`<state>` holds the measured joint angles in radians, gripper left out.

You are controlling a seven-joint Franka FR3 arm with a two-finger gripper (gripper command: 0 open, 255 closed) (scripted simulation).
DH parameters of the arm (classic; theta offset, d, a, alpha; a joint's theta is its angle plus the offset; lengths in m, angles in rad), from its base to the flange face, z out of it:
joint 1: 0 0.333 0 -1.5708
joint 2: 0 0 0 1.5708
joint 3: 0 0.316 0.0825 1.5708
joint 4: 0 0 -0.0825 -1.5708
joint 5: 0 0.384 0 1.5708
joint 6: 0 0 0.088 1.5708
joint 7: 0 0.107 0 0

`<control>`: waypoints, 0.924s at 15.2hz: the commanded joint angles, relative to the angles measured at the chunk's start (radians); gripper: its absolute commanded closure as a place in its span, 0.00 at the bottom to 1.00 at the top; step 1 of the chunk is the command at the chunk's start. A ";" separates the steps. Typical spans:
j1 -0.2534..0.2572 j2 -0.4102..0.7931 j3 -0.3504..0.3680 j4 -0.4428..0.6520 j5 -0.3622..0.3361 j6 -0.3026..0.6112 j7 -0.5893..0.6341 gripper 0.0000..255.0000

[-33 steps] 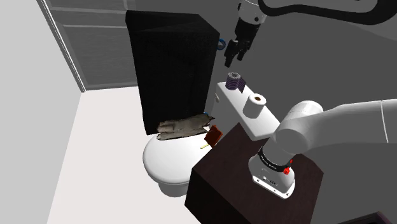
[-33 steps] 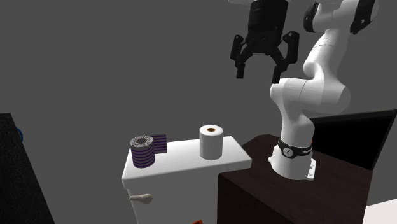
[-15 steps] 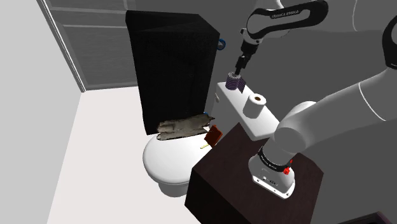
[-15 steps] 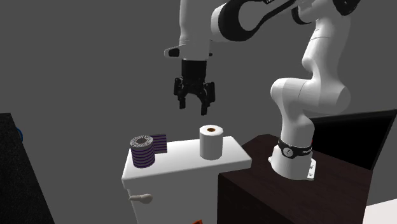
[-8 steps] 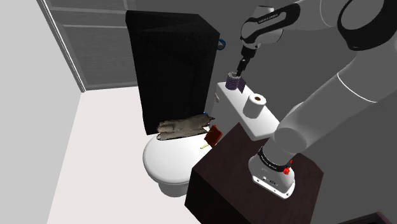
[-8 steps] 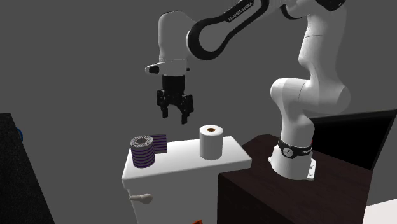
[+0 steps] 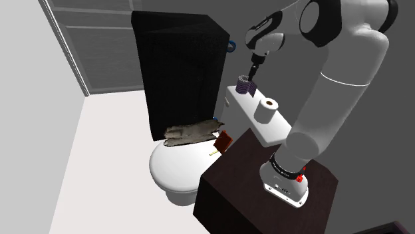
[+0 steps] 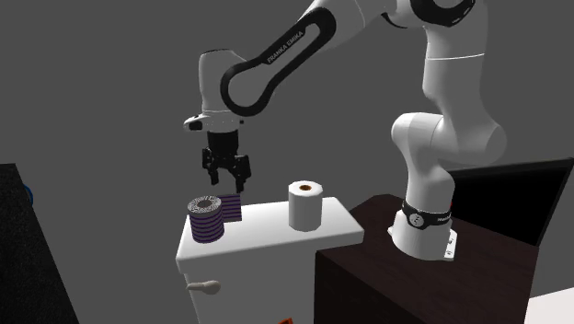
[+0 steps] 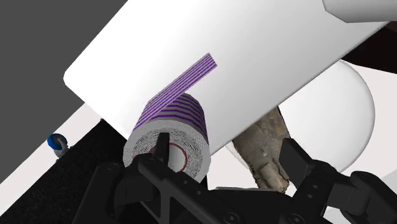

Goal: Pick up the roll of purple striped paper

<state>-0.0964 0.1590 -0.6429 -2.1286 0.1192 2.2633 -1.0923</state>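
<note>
the white franka arm with dark joints [image 8: 276,55] rose from its box beside the white toilet tank [image 8: 262,241], arched high, and bent down over the tank's far end, with the wrist turned so the hand pointed almost straight down at the lid. a tall black cabinet [image 7: 179,73] stood beyond that same end of the tank, and the round white toilet bowl [image 7: 174,178] lay in front of the tank and below it. the dark brown box-shaped stand [image 7: 243,179] stood against the tank's near end.

on the tank's lid, toward the stand, a plain white paper roll [image 8: 306,204] stood upright. the roll of purple striped paper [image 8: 207,218] stood upright at the tank's opposite end, well apart from the plain roll, with a loose striped tail standing on edge out from its side.

the black jaws hung released just above the tank, over the striped roll and a little toward its tail, touching nothing. in the wrist view the roll [image 9: 172,137] sat nearer one finger than the other, not centred in the gap.

this looked like the end of the approach, before any grasp. the next move probably called for a small shift to centre the roll, a straight descent, then closing on its sides without catching the tail.
</note>
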 commanded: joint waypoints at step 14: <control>-0.117 0.274 0.069 0.145 0.184 0.071 -0.190 1.00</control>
<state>-0.2129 0.4298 -0.5761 -1.9839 0.3012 2.3319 -1.2814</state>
